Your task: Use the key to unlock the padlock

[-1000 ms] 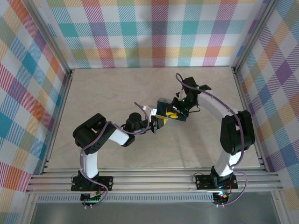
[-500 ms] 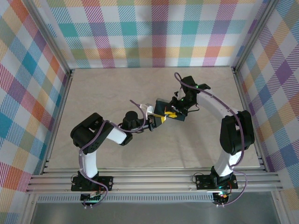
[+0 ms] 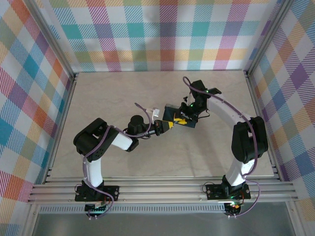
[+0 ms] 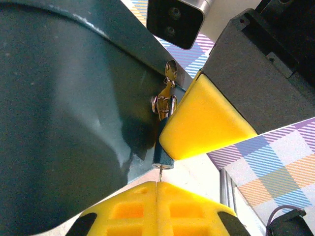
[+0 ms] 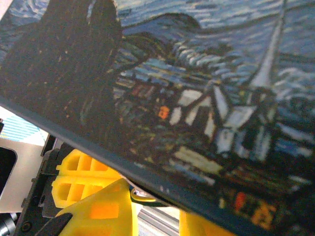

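crosswise the padlock (image 3: pixel 178 116) runs left to right, key (image 4: pixel 162 155) leftward.

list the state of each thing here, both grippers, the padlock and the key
left gripper: shut on the key
right gripper: shut on the padlock
key: up against the padlock's edge; seated in a keyhole or not, cannot tell
padlock: held; locked or unlocked, cannot tell
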